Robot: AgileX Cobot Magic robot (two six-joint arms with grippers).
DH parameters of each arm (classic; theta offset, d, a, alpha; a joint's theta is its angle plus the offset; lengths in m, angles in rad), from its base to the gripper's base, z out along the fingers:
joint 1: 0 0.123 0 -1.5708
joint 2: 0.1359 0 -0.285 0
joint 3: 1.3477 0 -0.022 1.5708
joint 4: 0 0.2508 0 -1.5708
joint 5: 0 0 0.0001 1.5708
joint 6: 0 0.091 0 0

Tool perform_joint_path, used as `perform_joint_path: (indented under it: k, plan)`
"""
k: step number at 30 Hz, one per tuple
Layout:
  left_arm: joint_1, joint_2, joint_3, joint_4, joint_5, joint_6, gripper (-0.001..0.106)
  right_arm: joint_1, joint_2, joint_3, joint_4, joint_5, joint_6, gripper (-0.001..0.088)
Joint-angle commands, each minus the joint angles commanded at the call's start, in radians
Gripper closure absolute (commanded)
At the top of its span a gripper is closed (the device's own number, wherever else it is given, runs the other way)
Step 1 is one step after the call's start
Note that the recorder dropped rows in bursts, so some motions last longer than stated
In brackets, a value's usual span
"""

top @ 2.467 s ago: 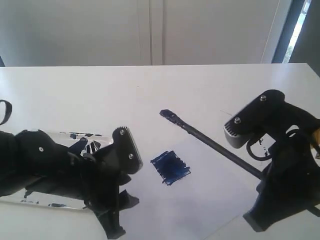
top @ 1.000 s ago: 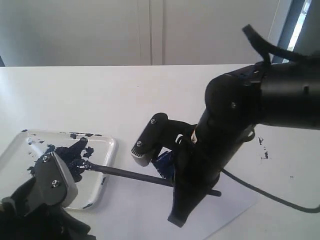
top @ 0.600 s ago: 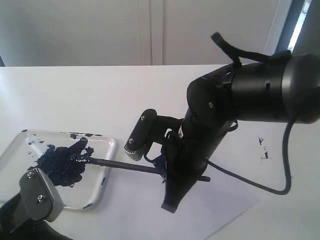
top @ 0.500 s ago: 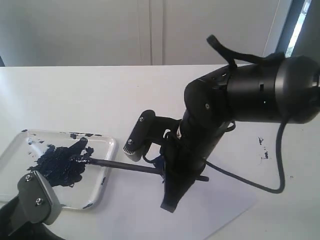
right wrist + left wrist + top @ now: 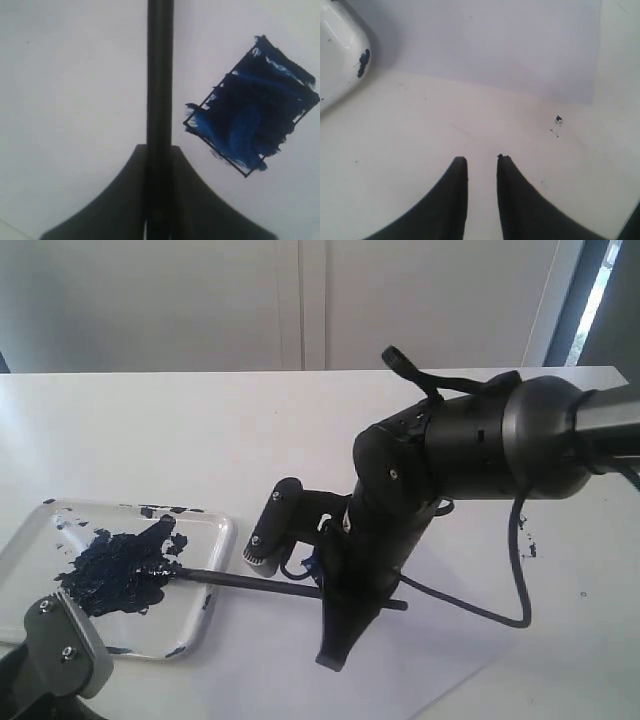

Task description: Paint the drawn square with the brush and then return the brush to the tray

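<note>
The brush (image 5: 240, 582) lies nearly level, its tip on the blue-black paint in the tray (image 5: 218, 532) and its shaft crossing the tray's rim. My right gripper (image 5: 330, 592) is shut on the shaft further back. In the right wrist view the black shaft (image 5: 160, 70) runs straight out between the fingers of the right gripper (image 5: 159, 148). The drawn square (image 5: 252, 105) sits beside it on the paper, smeared dark blue. In the exterior view my right arm hides most of the square. My left gripper (image 5: 481, 159) hovers over bare table, jaws slightly apart with nothing between them.
The white paper sheet (image 5: 440, 660) lies under the right arm. A corner of the tray (image 5: 340, 55) and the paper's edge (image 5: 495, 45) lie ahead of the left gripper. Paint specks (image 5: 525, 530) dot the table at the right.
My right arm has swung left and lower with the brush, sliding its tip further into the tray's paint. The left arm has drawn back toward the bottom left corner.
</note>
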Motion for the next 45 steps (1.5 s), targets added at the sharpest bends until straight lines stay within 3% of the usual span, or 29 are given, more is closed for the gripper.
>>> perform_joint_path:
  k: [5,10,16,18,19,23,28,32,36,40,45]
  plan:
    - [0.000,0.000,0.000,0.000,-0.022,0.000,0.078,0.000,0.000,0.000,-0.002,-0.015,0.000,0.0394]
    - [0.000,-0.002,0.000,0.000,-0.048,0.000,0.078,0.000,-0.079,0.000,-0.011,-0.040,0.000,0.0384]
    - [0.002,-0.112,0.000,-0.052,-0.155,0.018,0.082,0.000,-0.358,0.000,-0.024,-0.039,0.047,0.0387]
    - [0.002,-0.171,0.000,-0.167,-0.202,0.143,0.082,0.000,-0.452,0.000,-0.082,-0.055,0.125,0.0431]
    - [0.002,-0.200,0.000,-0.280,-0.238,0.263,0.082,0.000,-0.509,0.000,-0.124,-0.064,0.188,0.0467]
    - [0.002,-0.290,-0.018,-0.880,-0.503,0.825,0.082,0.000,-0.641,0.000,-0.209,-0.094,0.303,0.0587]
    - [-0.001,-0.389,-0.082,-0.890,-0.580,0.873,0.082,0.000,-0.768,0.000,-0.223,-0.115,0.334,0.0744]
    - [-0.001,-0.450,-0.145,-0.890,-0.734,0.948,0.082,0.000,-0.838,0.000,-0.297,-0.115,0.424,0.0868]
    - [-0.001,-0.483,-0.191,-0.860,-0.840,1.011,0.082,0.000,-0.898,0.002,-0.509,-0.118,0.648,0.0868]
    - [-0.001,-0.489,-0.198,-0.773,-0.846,1.011,0.082,0.000,-0.948,0.008,-0.821,-0.103,0.940,0.0868]
    - [-0.001,-0.489,-0.198,-0.816,-0.846,1.011,0.082,0.000,-0.991,0.008,-1.165,-0.045,1.244,0.0868]
